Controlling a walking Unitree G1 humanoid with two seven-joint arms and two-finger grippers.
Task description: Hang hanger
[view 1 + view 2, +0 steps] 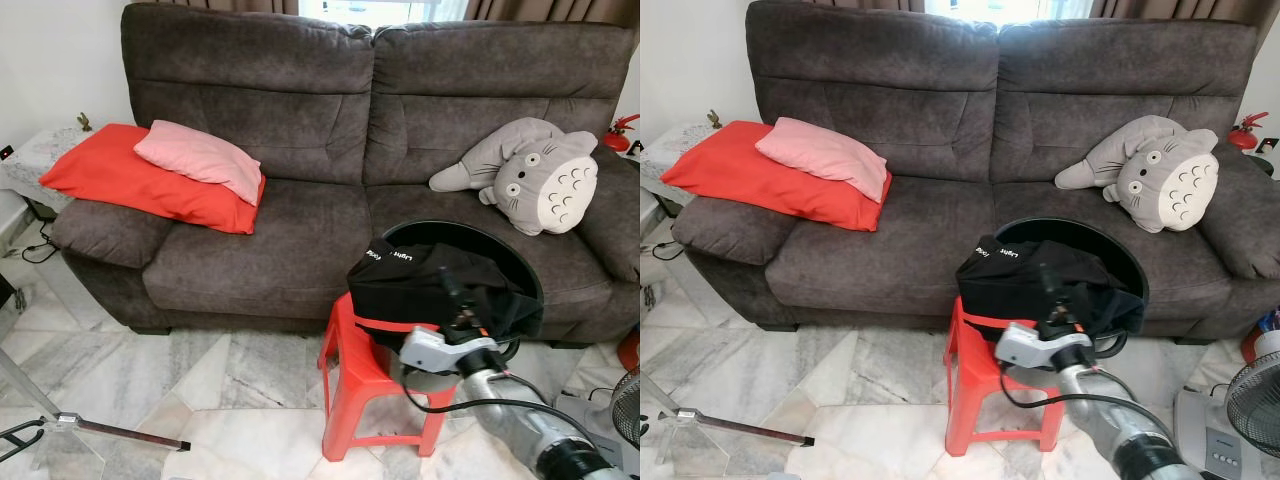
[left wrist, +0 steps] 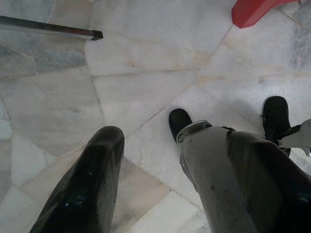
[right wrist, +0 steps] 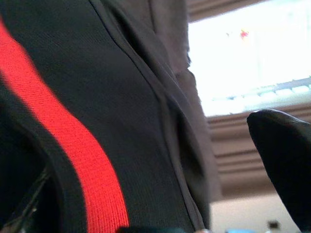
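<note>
A black garment with red trim (image 1: 420, 285) lies bundled in a round black tub on a red plastic stool (image 1: 360, 375) in front of the sofa; no hanger can be made out in it. My right gripper (image 1: 455, 290) reaches up from the lower right and presses into the bundle, open. In the right wrist view the black cloth and its red stripe (image 3: 73, 145) are very close, and one black finger (image 3: 286, 155) stands free beside them. My left gripper (image 2: 160, 194) hangs idle and open over the marble floor.
The black round tub holds the garment in front of the brown sofa (image 1: 300, 180). Red and pink pillows (image 1: 170, 170) and a grey plush toy (image 1: 530, 170) lie on the sofa. A metal stand's foot (image 1: 120, 432) lies at the lower left, and a fan (image 1: 1255, 405) stands at the right.
</note>
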